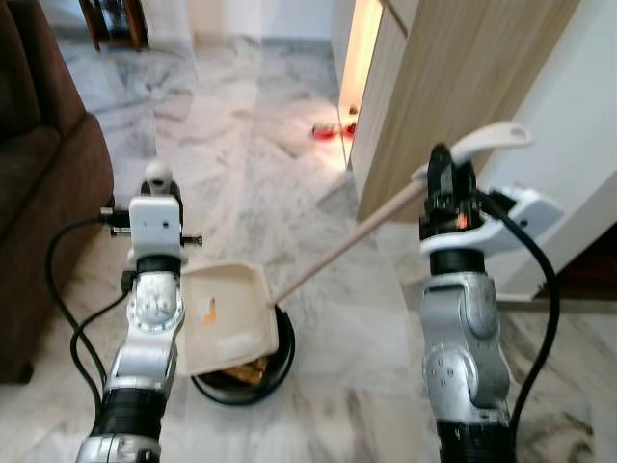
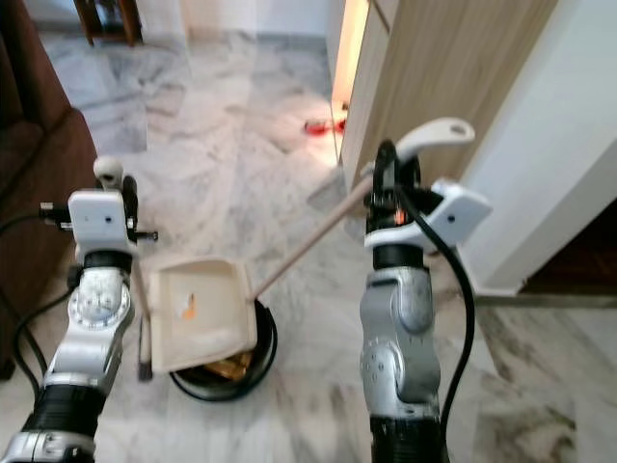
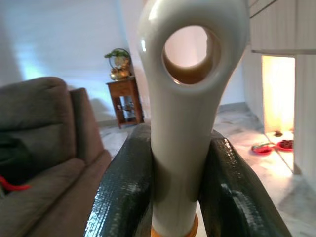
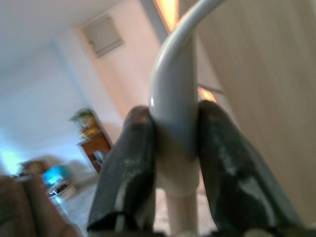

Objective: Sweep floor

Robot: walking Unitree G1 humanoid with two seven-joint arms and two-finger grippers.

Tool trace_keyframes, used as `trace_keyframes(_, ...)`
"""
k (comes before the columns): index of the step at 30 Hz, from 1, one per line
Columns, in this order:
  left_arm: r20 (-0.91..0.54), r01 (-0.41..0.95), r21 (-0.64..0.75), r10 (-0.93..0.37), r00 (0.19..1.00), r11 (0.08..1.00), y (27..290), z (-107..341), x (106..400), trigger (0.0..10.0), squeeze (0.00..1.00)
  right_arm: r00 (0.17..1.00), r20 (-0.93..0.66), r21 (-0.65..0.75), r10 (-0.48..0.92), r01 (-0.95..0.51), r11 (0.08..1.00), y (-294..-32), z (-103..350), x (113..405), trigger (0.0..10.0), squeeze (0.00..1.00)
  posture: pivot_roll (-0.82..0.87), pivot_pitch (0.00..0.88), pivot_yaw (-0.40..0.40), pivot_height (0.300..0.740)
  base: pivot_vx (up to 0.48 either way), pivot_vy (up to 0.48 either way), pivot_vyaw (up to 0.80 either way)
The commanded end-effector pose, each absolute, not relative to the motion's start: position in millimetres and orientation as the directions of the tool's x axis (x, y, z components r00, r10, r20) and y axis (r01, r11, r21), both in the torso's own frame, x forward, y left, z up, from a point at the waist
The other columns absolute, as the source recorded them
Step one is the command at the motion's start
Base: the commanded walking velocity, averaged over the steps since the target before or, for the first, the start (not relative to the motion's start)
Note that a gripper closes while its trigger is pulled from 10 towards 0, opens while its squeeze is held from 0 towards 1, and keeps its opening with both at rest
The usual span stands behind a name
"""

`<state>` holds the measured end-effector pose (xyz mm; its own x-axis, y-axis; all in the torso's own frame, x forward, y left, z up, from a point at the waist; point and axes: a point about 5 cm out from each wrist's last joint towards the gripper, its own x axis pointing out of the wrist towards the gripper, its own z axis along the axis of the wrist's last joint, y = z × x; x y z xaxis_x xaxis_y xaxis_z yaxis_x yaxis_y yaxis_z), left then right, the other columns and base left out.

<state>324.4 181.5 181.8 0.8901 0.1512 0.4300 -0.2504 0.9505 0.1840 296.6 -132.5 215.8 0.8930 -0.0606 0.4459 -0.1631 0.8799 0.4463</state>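
Note:
My right gripper [image 1: 445, 178] is shut on the white curved grip [image 4: 175, 84] of a long wooden dustpan handle [image 1: 347, 241]. The cream dustpan [image 1: 227, 313] hangs tilted over a round black bin [image 1: 281, 362] on the marble floor. A small orange scrap [image 1: 209, 311] lies in the pan, and brownish rubbish [image 1: 246, 371] shows inside the bin. My left gripper [image 1: 157, 183] is raised beside the pan and shut on the white broom handle [image 3: 182, 123], whose top has a hole. The broom's dark lower shaft [image 2: 145, 347] runs down beside my left arm.
A brown sofa [image 1: 39, 193] stands close on the left. A wooden cabinet [image 1: 453, 87] and a white wall [image 1: 578, 125] close off the right. Red objects [image 1: 333, 130] lie on the floor by the lit gap. A wooden side table [image 3: 123, 98] stands far back.

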Motion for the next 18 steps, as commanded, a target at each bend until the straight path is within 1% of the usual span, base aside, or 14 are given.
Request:
trace_keyframes(1,0.482,-0.23,0.17,0.123,0.868,0.958,174,194,324,10.0,0.0,0.849,0.526,0.438,-0.057,-0.212,0.874,-128,235,292,10.0,0.0,0.1,0.096,-0.056,0.74,0.0,0.0,0.0)
trace_keyframes(5,0.484,-0.223,0.168,0.117,0.867,0.96,173,194,323,10.0,0.0,0.819,0.574,0.335,-0.001,-0.234,0.913,-116,245,287,10.0,0.0,0.1,0.096,-0.056,0.74,0.0,0.0,0.0)
trace_keyframes(6,0.486,-0.22,0.166,0.115,0.867,0.961,172,194,323,10.0,0.0,0.802,0.597,0.285,0.032,-0.249,0.926,-109,250,285,10.0,0.0,0.1,0.097,-0.057,0.74,0.0,0.0,0.0)
trace_keyframes(12,0.491,-0.216,0.163,0.111,0.864,0.963,171,194,323,10.0,0.0,0.76,0.642,0.221,0.103,-0.312,0.924,-89,261,276,10.0,0.0,0.1,0.097,-0.059,0.74,0.0,0.0,0.0)
trace_keyframes(15,0.491,-0.216,0.163,0.111,0.864,0.963,171,194,322,10.0,0.0,0.721,0.678,0.148,0.144,-0.326,0.934,-78,268,269,10.0,0.0,0.1,0.097,-0.06,0.74,0.0,0.0,0.0)
trace_keyframes(17,0.49,-0.216,0.162,0.111,0.864,0.963,171,194,322,10.0,0.0,0.708,0.69,0.131,0.152,-0.329,0.935,-76,271,266,10.0,0.0,0.1,0.096,-0.06,0.74,0.0,0.0,0.0)
trace_keyframes(18,0.49,-0.215,0.162,0.11,0.865,0.963,171,194,322,10.0,0.0,0.677,0.714,0.079,0.178,-0.331,0.94,-71,277,262,10.0,0.0,0.1,0.096,-0.06,0.74,0.0,0.0,0.0)
